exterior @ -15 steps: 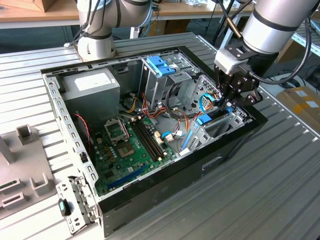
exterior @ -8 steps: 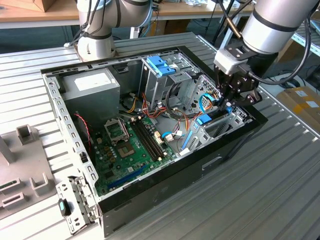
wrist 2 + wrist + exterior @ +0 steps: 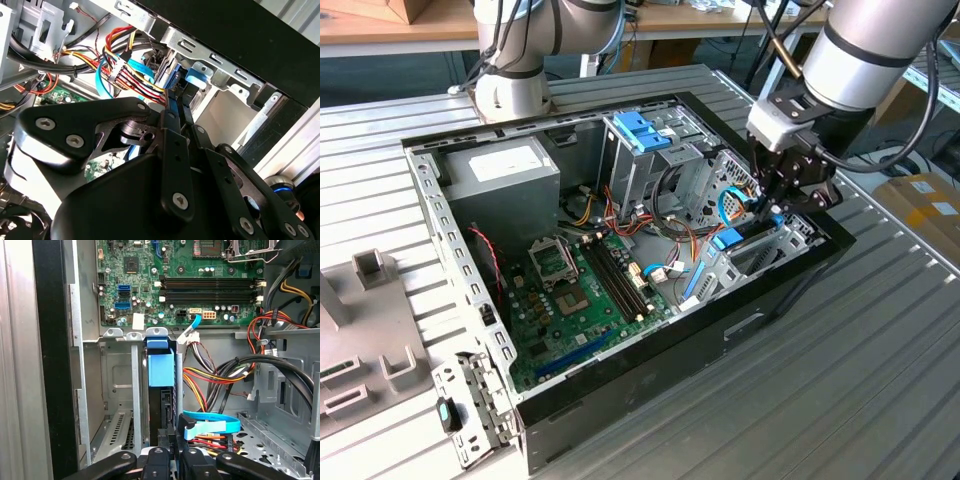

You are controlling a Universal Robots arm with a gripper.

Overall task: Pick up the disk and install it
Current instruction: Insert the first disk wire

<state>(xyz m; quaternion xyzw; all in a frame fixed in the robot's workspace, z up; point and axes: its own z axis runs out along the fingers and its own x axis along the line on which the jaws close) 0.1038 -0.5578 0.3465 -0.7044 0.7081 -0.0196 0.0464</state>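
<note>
Slatted metal surface (image 3: pixel 880 340), open PC case (image 3: pixel 790 290): gripper (image 3: pixel 772 205) clenched on the disk (image 3: pixel 160 371), edge-on in its bay (image 3: pixel 120 385). Keep it square to the rails; push straight.

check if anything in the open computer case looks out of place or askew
Nothing stands out. The disk sits upright in its metal bay at the case's edge, square with the slot walls. The hand is at the disk's end. Loose cables bunch beside the bay without crossing the slot.
</note>
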